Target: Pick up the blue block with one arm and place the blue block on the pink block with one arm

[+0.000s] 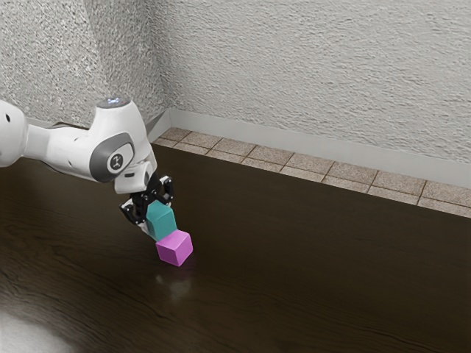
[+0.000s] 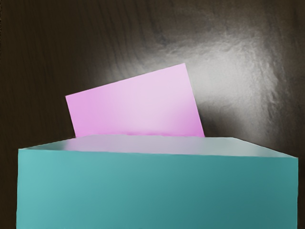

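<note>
Currently, the nearest ground in the exterior view is the dark wood-grain table (image 1: 309,294), with a pale patch of glare at its near corner toward the exterior view's left.

Next back, the pink block (image 1: 174,248) sits flat on the table, one corner turned toward the camera, with a faint reflection on the tabletop beneath it.

Directly behind and above it is the blue block (image 1: 161,219), teal in tone and raised off the table. It is tilted, and its lower edge meets the pink block's top edge on the exterior view's left side. Whether the two touch cannot be confirmed. It is not seated squarely on the pink block.

The gripper (image 1: 151,204) is clamped on the blue block, one black finger on each of two opposite sides.

In the wrist view the blue block (image 2: 152,191) lies just under the hand. The pink block (image 2: 136,105) is partly covered beyond it and skewed relative to it.

The white arm (image 1: 73,147) enters from the exterior view's left and angles down to the gripper.

Beyond the table's far edge is a tiled floor (image 1: 331,170), then a pale baseboard (image 1: 331,147) and a rough grey wall (image 1: 309,66).
</note>
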`<action>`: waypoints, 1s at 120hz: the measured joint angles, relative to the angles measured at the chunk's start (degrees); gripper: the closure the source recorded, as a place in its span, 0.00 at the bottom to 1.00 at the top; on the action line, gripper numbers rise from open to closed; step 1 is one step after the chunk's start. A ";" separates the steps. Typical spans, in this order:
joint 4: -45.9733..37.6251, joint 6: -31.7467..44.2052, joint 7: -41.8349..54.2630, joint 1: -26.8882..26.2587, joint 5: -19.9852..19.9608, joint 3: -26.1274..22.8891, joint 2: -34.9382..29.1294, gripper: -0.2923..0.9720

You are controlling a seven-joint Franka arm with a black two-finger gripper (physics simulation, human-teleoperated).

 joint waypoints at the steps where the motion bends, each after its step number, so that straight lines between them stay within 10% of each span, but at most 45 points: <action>1: 0.03 0.01 -0.10 0.00 0.01 0.00 0.01 0.47; 120: 5.43 -0.03 -22.40 -6.19 -0.02 2.75 4.67 0.46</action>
